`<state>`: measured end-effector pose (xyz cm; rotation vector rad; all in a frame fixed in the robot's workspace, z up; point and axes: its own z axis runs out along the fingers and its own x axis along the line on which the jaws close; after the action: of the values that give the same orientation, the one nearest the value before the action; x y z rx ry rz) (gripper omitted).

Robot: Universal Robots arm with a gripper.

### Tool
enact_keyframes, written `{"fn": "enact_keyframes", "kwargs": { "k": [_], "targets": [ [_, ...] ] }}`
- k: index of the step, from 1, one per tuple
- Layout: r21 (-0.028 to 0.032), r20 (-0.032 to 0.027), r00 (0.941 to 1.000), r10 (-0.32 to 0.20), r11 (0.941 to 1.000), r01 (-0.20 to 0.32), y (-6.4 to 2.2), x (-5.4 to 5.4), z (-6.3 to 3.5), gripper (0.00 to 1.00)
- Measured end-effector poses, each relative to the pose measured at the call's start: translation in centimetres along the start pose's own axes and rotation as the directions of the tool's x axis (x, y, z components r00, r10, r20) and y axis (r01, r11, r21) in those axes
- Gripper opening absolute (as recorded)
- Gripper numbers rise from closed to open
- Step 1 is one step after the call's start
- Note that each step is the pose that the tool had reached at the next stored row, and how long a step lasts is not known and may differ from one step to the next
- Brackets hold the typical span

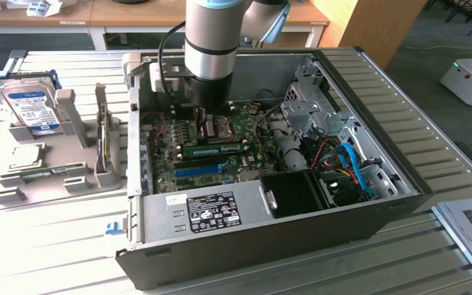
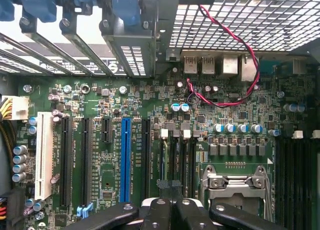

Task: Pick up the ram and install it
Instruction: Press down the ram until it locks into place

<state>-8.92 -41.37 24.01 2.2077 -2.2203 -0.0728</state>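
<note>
Ram: a green stick, and I take it for the ram (image 1: 213,148), stands on edge in the motherboard (image 2: 100,190) inside the open computer case (image 1: 400,184), which sits mid-worktop (image 1: 56,246).
Neighbours: it lies between the CPU socket (image 2: 235,182) and the long blue slot (image 2: 125,155), along the line of the memory slots (image 2: 180,160).
End effector: the end effector (image 2: 172,210) is closed, fingers pressed together, and no stick shows between them. It hangs low over the memory slots, beside the socket.
Arm: the arm (image 1: 211,43) drops straight down into the case.
Doing it well: my read is that this is the seating stage. Press squarely along the stick's top edge, in line with the slot, and keep off the socket lever.
Hard to make out: the arm covers the fingertips in the exterior view, so contact with the stick can't be confirmed. I can't tell whether the latches have caught or the stick sits fully home. From the wrist it would be edge-on and lost among the dark slots.
Further out: a grey holder (image 1: 80,178) with a hard drive (image 1: 31,107) sits toward the worktop's edge on the exterior view's left.
</note>
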Motion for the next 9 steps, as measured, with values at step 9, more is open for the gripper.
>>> {"fn": "enact_keyframes", "kwargs": {
  "k": [9],
  "targets": [
    [0.0001,0.0001,1.0,0.0,1.0,0.0,0.01,0.01,0.27,0.1]
  ]
}}
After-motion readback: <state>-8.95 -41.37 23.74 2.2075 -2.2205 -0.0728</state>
